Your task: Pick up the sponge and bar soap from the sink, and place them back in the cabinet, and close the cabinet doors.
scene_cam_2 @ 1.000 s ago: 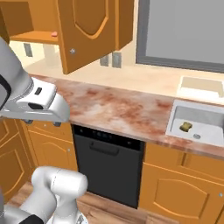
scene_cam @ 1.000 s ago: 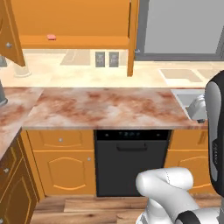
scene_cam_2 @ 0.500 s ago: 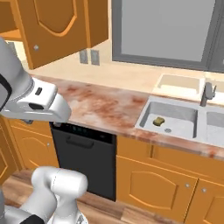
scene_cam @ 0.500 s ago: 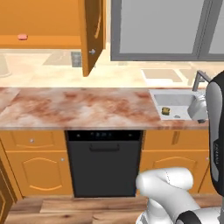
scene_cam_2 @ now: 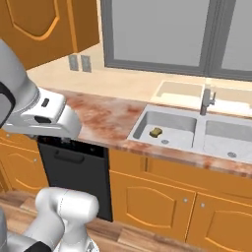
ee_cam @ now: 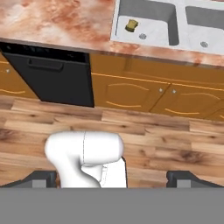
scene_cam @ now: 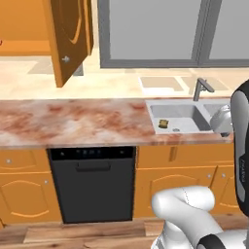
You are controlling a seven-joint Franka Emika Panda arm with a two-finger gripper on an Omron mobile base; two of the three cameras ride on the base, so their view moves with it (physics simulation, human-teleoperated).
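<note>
The sponge (scene_cam: 164,123) (scene_cam_2: 156,132) (ee_cam: 131,25), a small yellow-brown pad, lies in the left basin of the pale grey sink (scene_cam: 187,113) (scene_cam_2: 173,121) (ee_cam: 151,13). A pink sliver at the left edge, on the cabinet (scene_cam: 24,26) shelf, looks like the bar soap (scene_cam: 1,43). One of the cabinet doors (scene_cam: 68,39) (scene_cam_2: 37,24) stands swung open, its silver knob toward me. My gripper (ee_cam: 111,179) is open, with its fingertips (ee_cam: 41,179) wide apart and nothing between them. It points down at the wooden floor, well short of the sink.
A grey faucet (scene_cam: 202,88) (scene_cam_2: 207,100) stands behind the sink. A marbled counter (scene_cam: 73,121) runs left of it, above a black dishwasher (scene_cam: 92,180) (ee_cam: 48,70). Orange lower cupboards (scene_cam_2: 162,202) sit under the sink. A large window (scene_cam_2: 162,29) is behind.
The whole picture has slid left, so the camera has moved right along the counter. The sink and sponge now sit nearer the middle. The gripper has stayed open.
</note>
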